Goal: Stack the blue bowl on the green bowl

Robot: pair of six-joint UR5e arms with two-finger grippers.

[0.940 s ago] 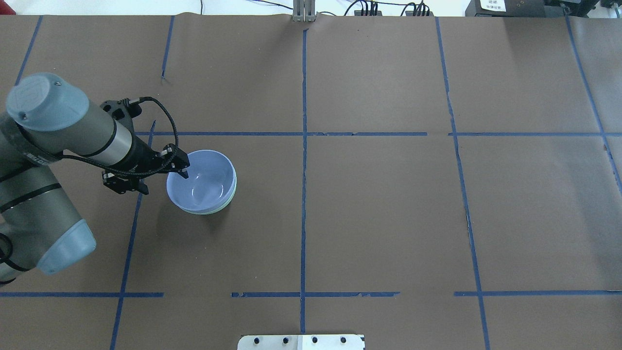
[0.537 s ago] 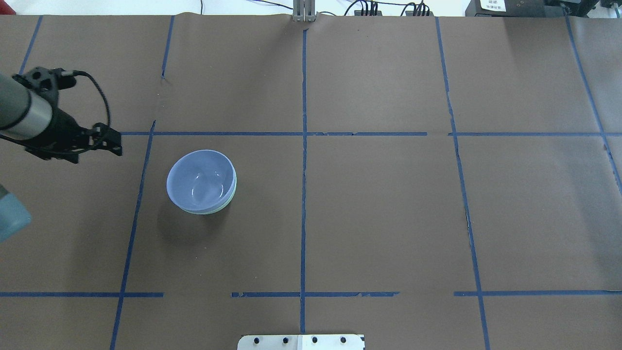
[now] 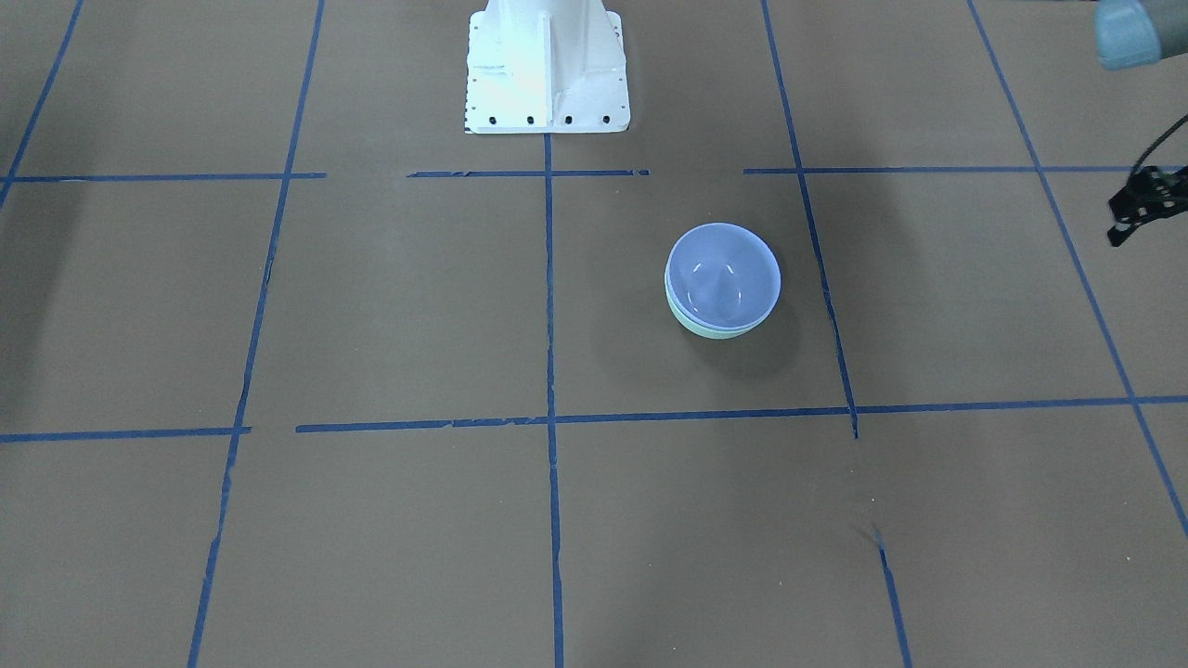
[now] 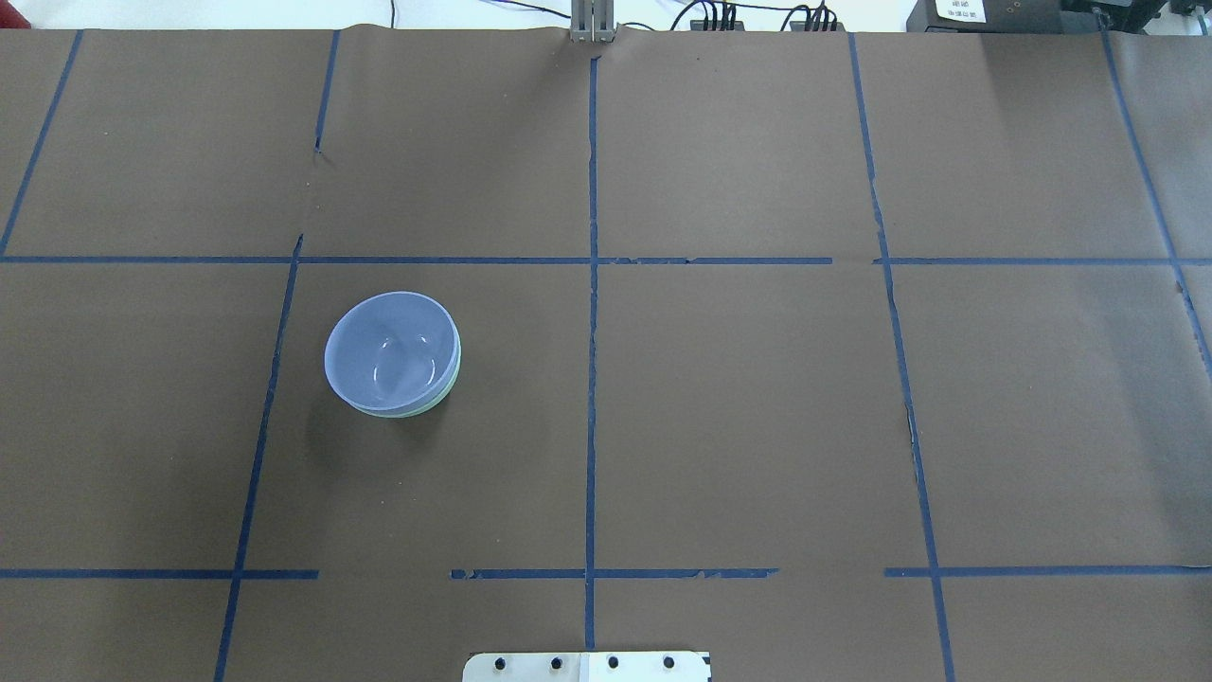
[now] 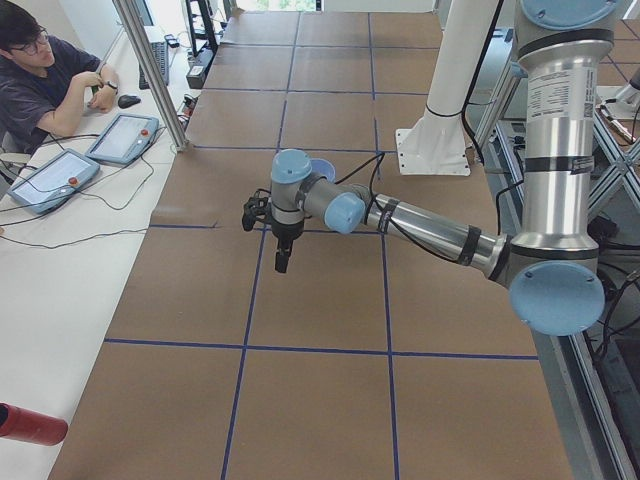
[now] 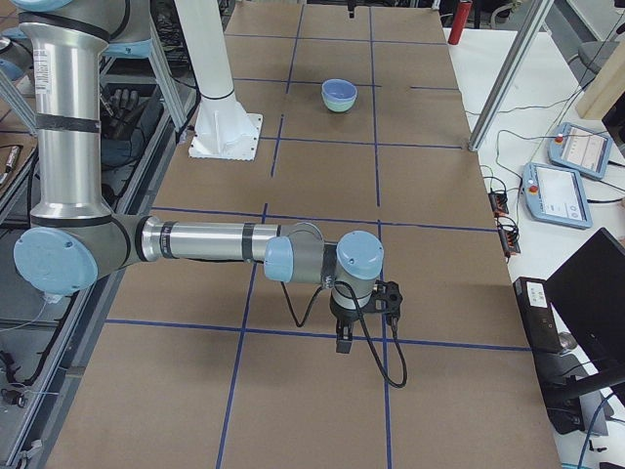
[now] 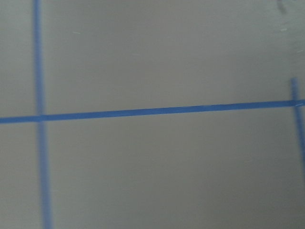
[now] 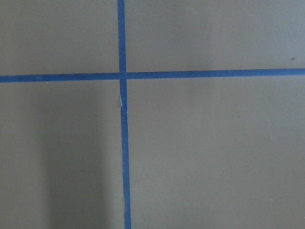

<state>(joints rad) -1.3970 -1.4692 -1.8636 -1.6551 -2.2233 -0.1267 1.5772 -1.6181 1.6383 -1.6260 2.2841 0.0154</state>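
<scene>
The blue bowl (image 4: 391,349) sits nested inside the green bowl (image 4: 437,399), upright on the table's left half; only the green rim shows beneath it. The blue bowl (image 3: 723,276) and the green bowl (image 3: 713,332) also show in the front view, and far off in the right view (image 6: 339,93). My left gripper (image 3: 1134,211) is well away from the bowls at the table's left end, only partly in view, and it is open. My right gripper (image 6: 344,337) hangs over the table's right end; I cannot tell whether it is open. Both wrist views show only table.
Brown paper with blue tape lines (image 4: 593,332) covers the table. The robot's white base (image 3: 547,70) stands at the near middle edge. An operator (image 5: 45,80) sits with tablets at a side desk beyond the far edge.
My left gripper has pulled away from the blue bowl's rim to the left and has left the overhead view. The stacked bowls have not moved.
</scene>
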